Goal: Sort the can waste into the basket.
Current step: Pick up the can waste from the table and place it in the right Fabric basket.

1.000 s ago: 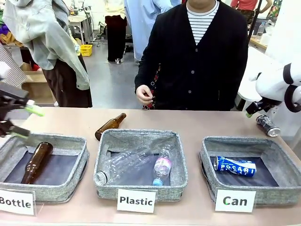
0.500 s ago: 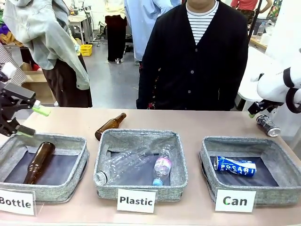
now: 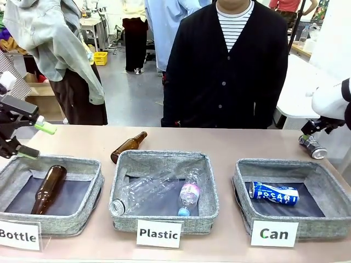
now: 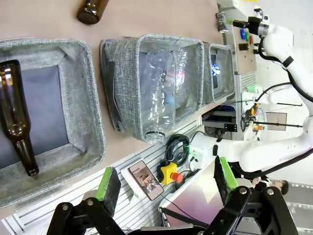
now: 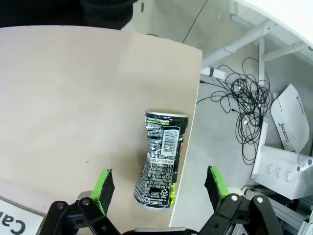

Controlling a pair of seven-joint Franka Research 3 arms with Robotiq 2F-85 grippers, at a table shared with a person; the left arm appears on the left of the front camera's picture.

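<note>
Because the dented can [image 5: 160, 159] lies at the edge of the table [image 5: 73, 98], beyond the far right corner of the basket [image 3: 279, 163], a skewed close by the right gripper [image 5: 159, 185], wide open and empty above it, could knock it off. The blue can [image 3: 273, 193] lies inside the basket. Since a second ago the gripper has slid outward from the basket, seemingly centring over the can.

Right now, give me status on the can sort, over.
Left gripper, fingers open, empty. Right gripper, fingers open, above dented can at table edge. Blue can in Can basket. Nothing in the way.
</note>
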